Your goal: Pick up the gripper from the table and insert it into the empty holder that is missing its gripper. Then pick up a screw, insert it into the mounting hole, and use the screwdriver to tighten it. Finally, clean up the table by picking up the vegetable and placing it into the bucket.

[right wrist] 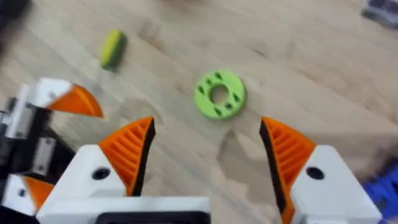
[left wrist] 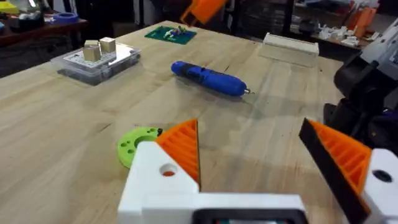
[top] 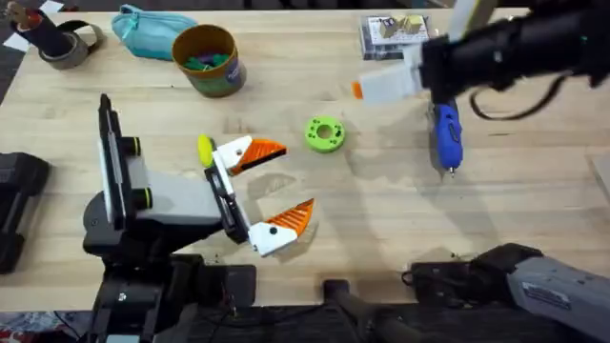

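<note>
The bucket's [top: 207, 59] small contents are too small to identify.

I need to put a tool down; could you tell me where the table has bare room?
Bare wood lies between the green ring and the blue screwdriver, and along the near edge right of my left gripper. It is crowded around my left gripper's orange fingers and by the bucket.

A teal fabric pouch [top: 151, 31] lies at the far edge of the wooden table [top: 381, 219]. To its left sit a roll of grey tape [top: 72, 45] and a dark red cylinder [top: 35, 34]. A lime-green disc with a centre hole [top: 324, 134] rests flat mid-table. At the far right, a clear plastic box [top: 393, 35] holds small tan blocks [left wrist: 99, 48]. Beyond it lie a green mat [left wrist: 170, 34] and a long white box [left wrist: 291, 49].
</note>
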Motion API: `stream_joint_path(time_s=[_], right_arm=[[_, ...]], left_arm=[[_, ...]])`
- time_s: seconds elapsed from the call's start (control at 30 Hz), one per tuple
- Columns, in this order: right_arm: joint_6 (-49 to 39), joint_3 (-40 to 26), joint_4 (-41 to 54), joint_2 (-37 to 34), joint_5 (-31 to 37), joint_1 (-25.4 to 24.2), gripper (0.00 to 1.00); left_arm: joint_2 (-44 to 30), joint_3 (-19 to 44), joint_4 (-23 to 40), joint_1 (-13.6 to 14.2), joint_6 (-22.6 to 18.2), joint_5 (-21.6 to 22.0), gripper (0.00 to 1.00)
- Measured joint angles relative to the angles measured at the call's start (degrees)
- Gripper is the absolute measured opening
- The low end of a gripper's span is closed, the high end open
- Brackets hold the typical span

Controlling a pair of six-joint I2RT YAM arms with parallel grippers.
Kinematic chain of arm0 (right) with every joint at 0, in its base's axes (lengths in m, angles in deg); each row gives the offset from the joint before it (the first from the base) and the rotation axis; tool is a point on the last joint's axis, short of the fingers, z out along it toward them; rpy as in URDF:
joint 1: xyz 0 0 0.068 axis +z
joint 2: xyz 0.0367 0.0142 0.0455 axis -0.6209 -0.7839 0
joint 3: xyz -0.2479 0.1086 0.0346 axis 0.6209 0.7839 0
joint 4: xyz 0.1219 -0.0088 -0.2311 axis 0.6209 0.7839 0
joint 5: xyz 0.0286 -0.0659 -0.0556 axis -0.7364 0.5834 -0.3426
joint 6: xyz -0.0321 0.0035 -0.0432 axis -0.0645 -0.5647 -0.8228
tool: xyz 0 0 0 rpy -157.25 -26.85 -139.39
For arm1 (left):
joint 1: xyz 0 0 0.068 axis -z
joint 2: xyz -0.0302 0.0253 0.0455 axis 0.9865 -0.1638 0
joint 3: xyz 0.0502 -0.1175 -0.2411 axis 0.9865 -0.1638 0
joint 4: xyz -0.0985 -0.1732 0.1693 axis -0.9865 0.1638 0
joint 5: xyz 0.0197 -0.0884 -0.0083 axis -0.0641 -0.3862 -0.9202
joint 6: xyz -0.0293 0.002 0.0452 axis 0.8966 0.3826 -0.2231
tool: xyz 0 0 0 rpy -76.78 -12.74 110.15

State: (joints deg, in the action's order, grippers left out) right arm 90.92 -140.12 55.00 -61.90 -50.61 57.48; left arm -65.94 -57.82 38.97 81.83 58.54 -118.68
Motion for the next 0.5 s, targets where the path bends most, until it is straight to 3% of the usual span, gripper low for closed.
stream_joint_path(time_s=[0.2,0.5], right_arm=[[-3.07,0.10,8.20,0.50,7.41,0.04,0.995],[-5.13,1.86,8.11,-4.94,10.37,4.04,0.995]], left_arm=[[0.00,0.00,0.00,0.00,0.00,0.00,0.986],[0.01,0.00,-0.02,0.00,0.00,0.00,0.986]])
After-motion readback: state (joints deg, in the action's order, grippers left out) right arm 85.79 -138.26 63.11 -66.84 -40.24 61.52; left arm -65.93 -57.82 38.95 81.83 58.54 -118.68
